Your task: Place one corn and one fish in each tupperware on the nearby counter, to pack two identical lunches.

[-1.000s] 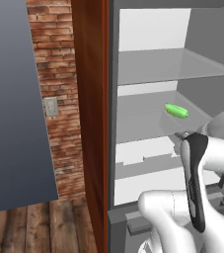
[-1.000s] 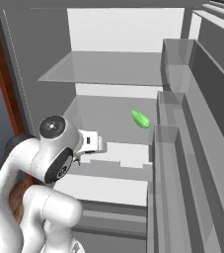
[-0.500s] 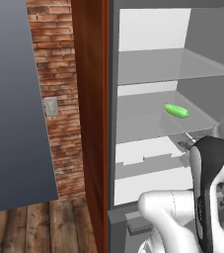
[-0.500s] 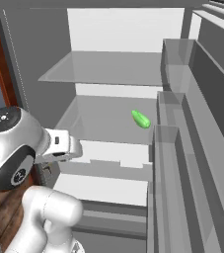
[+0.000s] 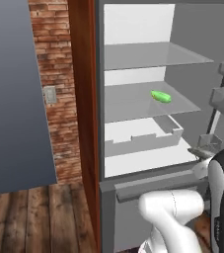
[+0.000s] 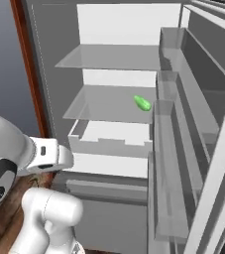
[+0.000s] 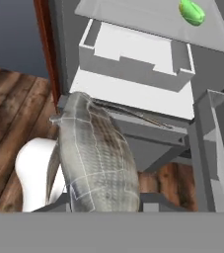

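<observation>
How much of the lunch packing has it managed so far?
No packed lunch is on show yet. In hand: the gripper is shut on a grey scaly fish, in front of the open fridge. Left: the green corn lies on a glass fridge shelf, and the fish has yet to reach a tupperware. No tupperware or counter is visible here.

1. A small bright green corn cob (image 5: 161,96) is lying on the middle glass shelf (image 6: 106,104) inside the open grey refrigerator (image 6: 129,30).
2. A grey open-topped drawer (image 5: 140,136) is sitting below that shelf.
3. A scaly grey fish (image 7: 96,158) is sitting in front of the refrigerator, above the brown wooden plank floor (image 7: 10,113).
</observation>
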